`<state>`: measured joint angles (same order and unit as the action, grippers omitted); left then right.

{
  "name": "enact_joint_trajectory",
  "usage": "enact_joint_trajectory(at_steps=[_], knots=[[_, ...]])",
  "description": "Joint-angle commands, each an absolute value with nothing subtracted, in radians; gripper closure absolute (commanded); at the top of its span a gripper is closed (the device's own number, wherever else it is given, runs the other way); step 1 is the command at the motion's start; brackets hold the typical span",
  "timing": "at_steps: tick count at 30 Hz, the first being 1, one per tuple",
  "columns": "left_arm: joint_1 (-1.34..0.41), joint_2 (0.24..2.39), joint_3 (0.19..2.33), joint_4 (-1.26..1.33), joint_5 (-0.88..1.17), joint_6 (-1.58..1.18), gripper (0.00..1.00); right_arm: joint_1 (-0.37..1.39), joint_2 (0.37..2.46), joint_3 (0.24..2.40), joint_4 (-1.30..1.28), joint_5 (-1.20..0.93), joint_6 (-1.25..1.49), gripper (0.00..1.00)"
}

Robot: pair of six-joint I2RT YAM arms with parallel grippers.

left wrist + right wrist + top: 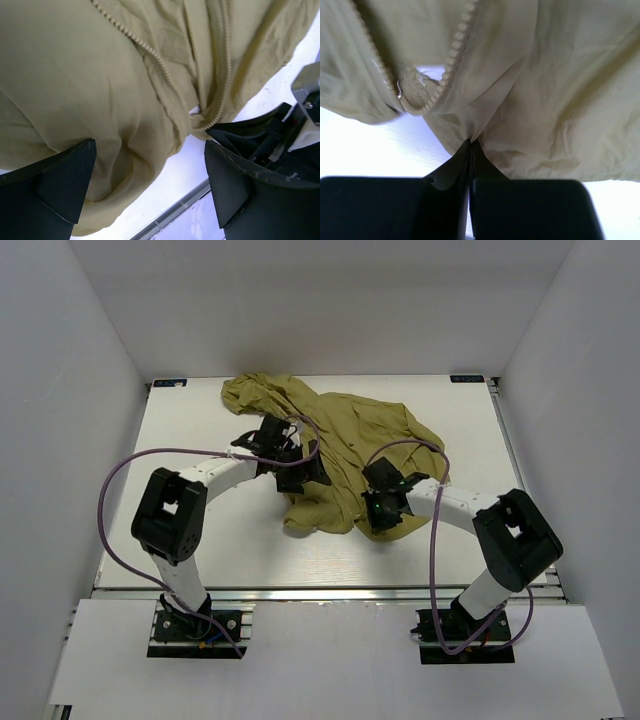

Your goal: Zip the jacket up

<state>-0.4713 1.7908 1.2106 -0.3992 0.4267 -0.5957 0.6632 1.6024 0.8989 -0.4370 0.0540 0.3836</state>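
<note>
Your right gripper (470,146) clamps the edge of the thin, rumpled olive jacket (350,440), your left gripper (150,147) spread wide, toothed zipper rows (161,65) parted.

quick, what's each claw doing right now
left claw: open, over the jacket, gripping nothing
right claw: closed, pinching the jacket's edge beside the zipper bottom
</note>
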Motion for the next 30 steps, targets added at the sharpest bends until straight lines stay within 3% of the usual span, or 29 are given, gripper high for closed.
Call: enact_joint_trajectory(at_steps=[1,13,18,25,30], knots=[[-0.479,1.785,1.190,-0.374,0.445,-0.586,0.02,0.669,1.537,0.848,-0.460,0.077,0.391,1.00],[-0.479,1.809,1.120,-0.500,0.279,-0.543,0.02,0.667,1.281,0.845,-0.759,0.166,0.403,1.00],[-0.479,1.764,1.095,-0.521,0.252,-0.528,0.02,0.661,1.284,0.856,-0.743,0.121,0.377,1.00],[-0.479,1.662,1.078,-0.552,0.215,-0.509,0.02,0.661,1.374,0.946,-0.655,0.135,0.368,0.58],[-0.479,1.576,1.078,-0.578,0.172,-0.492,0.02,0.666,1.267,0.960,-0.617,0.082,0.358,0.49]])
